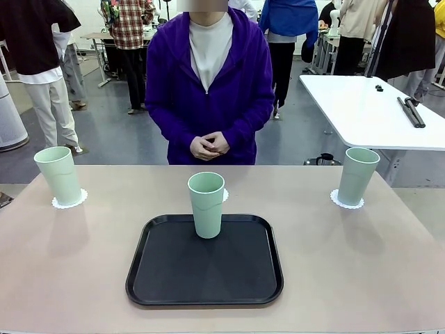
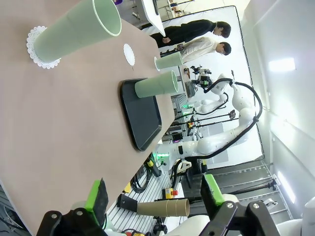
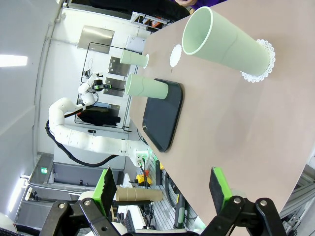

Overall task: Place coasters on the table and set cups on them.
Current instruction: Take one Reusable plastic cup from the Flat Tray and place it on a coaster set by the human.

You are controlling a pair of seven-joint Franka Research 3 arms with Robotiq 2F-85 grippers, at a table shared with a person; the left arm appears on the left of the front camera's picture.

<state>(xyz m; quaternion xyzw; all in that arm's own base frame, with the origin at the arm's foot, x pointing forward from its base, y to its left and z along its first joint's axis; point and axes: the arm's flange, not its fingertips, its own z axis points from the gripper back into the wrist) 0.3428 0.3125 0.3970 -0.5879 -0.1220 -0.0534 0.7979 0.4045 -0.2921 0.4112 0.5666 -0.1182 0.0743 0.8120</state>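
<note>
All three cups stand upright, long axis straight up, narrow base down and the wider mouth open to the ceiling. The middle cup (image 1: 207,205) is inside the black tray (image 1: 205,278), hard by the tray's far edge and about midway along it. It is the one thing the tray holds; the remainder of the tray floor is bare. What I can see of that cup's inside looks empty.

Just past the tray's far edge, on the table (image 1: 348,264), lies the middle coaster (image 1: 225,195). From the front a sliver of it peeks out at the cup's right, and nothing sits on it.

Well off to the tray's left and a little beyond its far edge, the left cup (image 1: 59,175) stands on the left coaster (image 1: 69,202), the scalloped rim showing around its base. Its mouth, seen from the left wrist, shows nothing within. Well off to the tray's right, at a like depth, the right cup (image 1: 357,176) stands on the right coaster (image 1: 346,203) the same way.

Beyond the tray, at the table's far side, a person waits with both hands (image 1: 209,146) clasped together, clear of the tabletop.

The left gripper (image 2: 155,194) has its fingers spread wide with nothing between them. The right gripper (image 3: 162,189) is likewise spread wide and holds nothing
</note>
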